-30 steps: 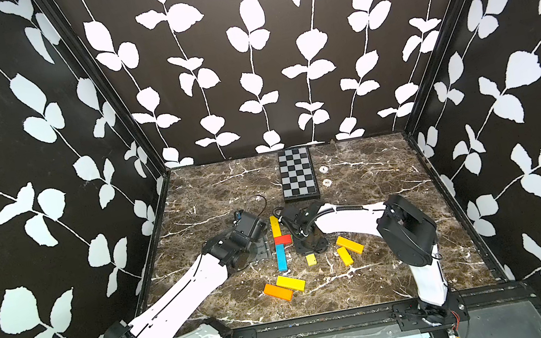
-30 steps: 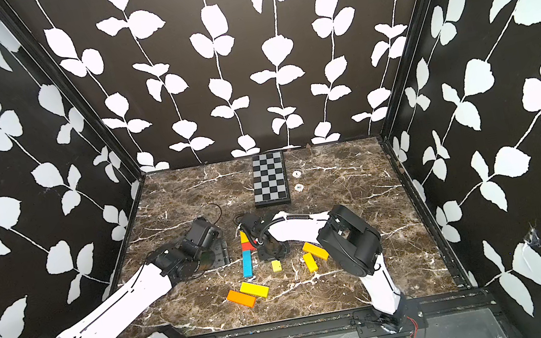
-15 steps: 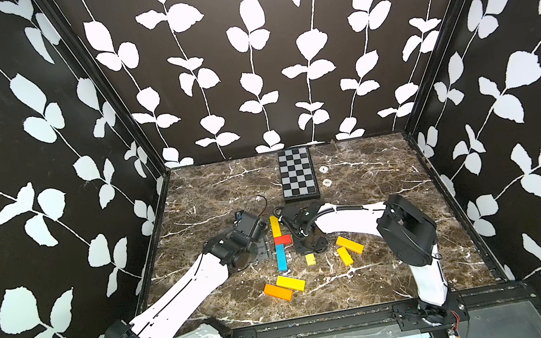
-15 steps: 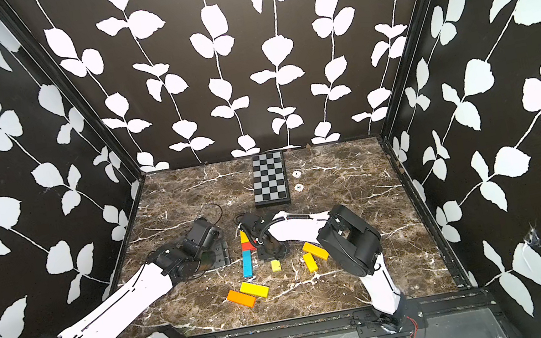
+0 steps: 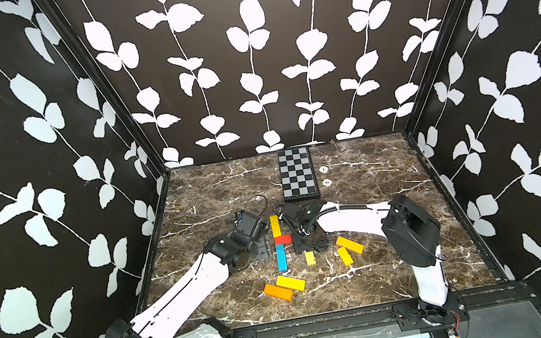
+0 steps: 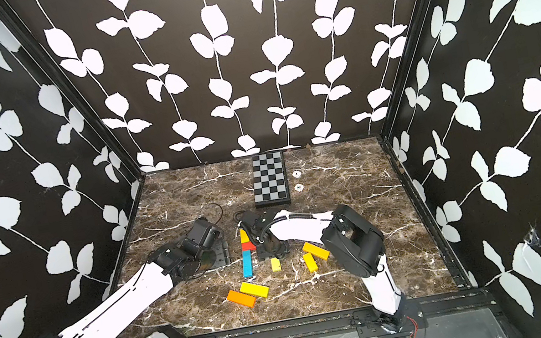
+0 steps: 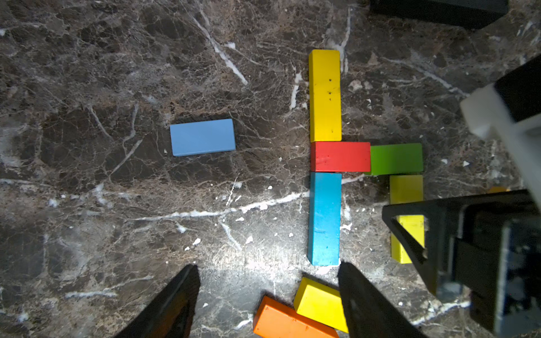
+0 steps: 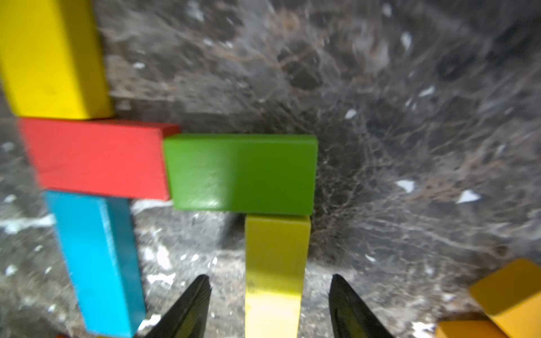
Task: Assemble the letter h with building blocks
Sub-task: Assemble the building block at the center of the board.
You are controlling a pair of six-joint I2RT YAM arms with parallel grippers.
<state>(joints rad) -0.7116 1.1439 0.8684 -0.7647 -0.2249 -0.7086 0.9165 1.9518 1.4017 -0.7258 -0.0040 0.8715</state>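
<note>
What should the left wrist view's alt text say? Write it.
A flat letter h lies on dark marble: yellow bar, red block and blue bar as stem, green crossbar, yellow leg. A loose blue block lies apart; the left gripper is open.

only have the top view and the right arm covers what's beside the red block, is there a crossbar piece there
observer: yes, a green block lies end to end against the red block.
operator: leg yet
observer: a yellow bar butts the green block's outer end at a right angle, parallel to the long blue bar.
operator: claw on it
observer: no, the right claw is open, straddling the yellow bar with gaps both sides.
</note>
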